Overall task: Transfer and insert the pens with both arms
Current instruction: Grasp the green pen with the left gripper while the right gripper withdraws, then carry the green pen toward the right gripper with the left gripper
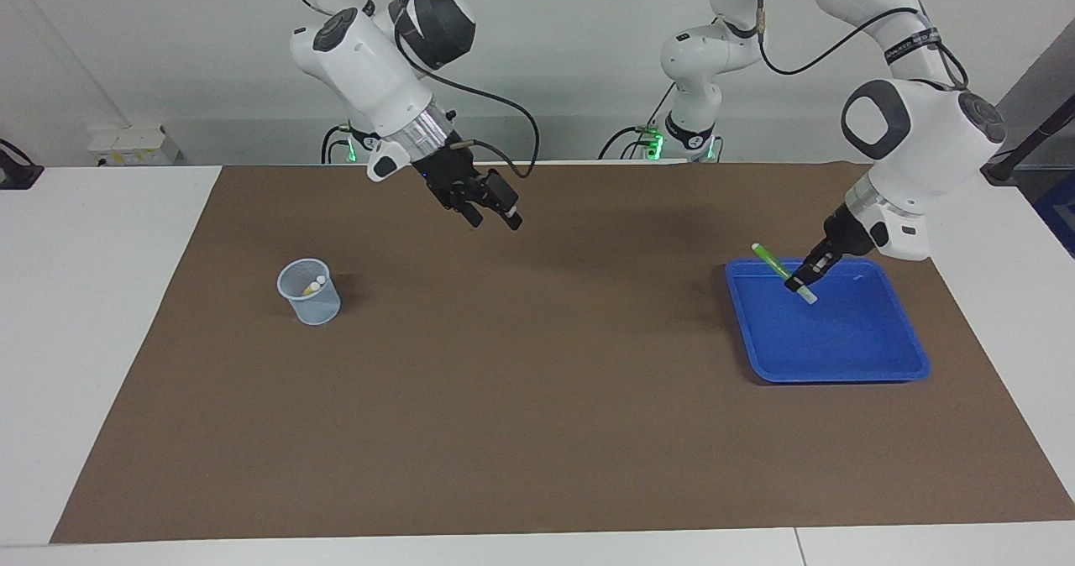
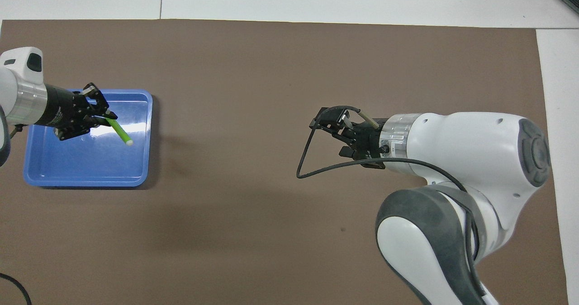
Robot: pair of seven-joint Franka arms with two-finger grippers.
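Observation:
My left gripper (image 1: pixel 798 282) (image 2: pixel 105 117) is shut on the green pen (image 1: pixel 768 257) (image 2: pixel 118 132). It holds the pen slanted in the air over the blue tray (image 1: pixel 840 375) (image 2: pixel 86 181), above the tray's rim on the side toward the right arm's end. My right gripper (image 1: pixel 495 220) (image 2: pixel 337 135) hangs open and holds nothing, over the brown mat between the tray and the mesh cup (image 1: pixel 310 292). Two pens (image 1: pixel 316 285) stand in that cup, showing pale caps and some yellow. In the overhead view the right arm hides the cup.
A brown mat (image 1: pixel 537 398) covers most of the white table. Its bare white surface shows at both ends. The left arm's white base with green lights (image 1: pixel 693 133) stands at the robots' edge. A black cable (image 2: pixel 312 169) loops off the right wrist.

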